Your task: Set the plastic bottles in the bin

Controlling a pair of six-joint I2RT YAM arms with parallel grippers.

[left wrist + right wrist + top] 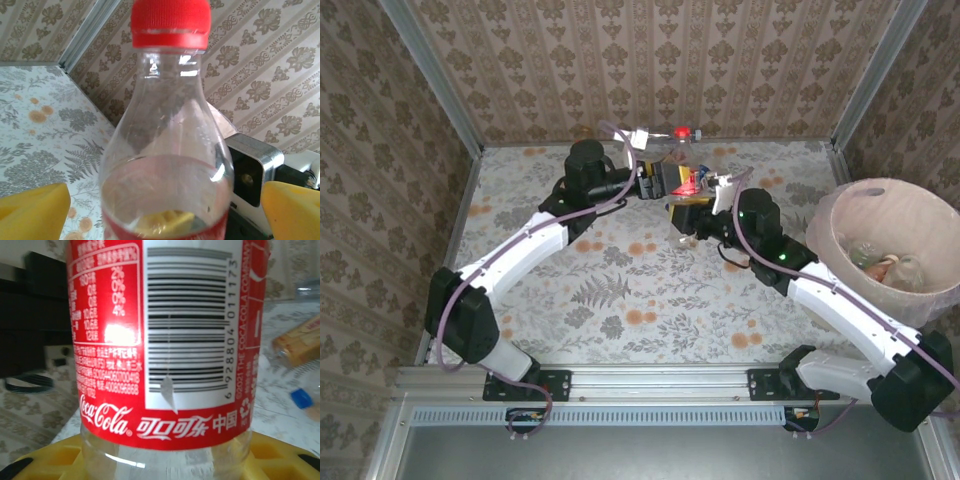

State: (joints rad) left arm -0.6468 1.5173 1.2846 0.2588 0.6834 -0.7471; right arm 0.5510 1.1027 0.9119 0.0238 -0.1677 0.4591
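Red-labelled plastic bottle (167, 165) with red cap (170, 22), located at the far middle of the table (620, 300), between the two arms. The bottle stands roughly upright. Its long axis runs near vertical, cap uppermost, and the label print reads the right way up in the right wrist view. Whether its base rests on the table cannot be told.

The right gripper (165, 460) is closed on the clear lower body just under the label, a yellow pad at each side. The left gripper (162, 215) is spread wide. Its yellow fingers (30, 210) stand apart from the bottle on both sides and hold nothing.

The bin (832, 200) stands at the right edge of the table, well apart from the held bottle. A few bottles (885, 262) already lie inside it.

Progress is judged partial. This bottle is gripped but not yet carried over. An orange-labelled bottle (300, 340) and a blue cap (301, 397) lie on the table beyond it.
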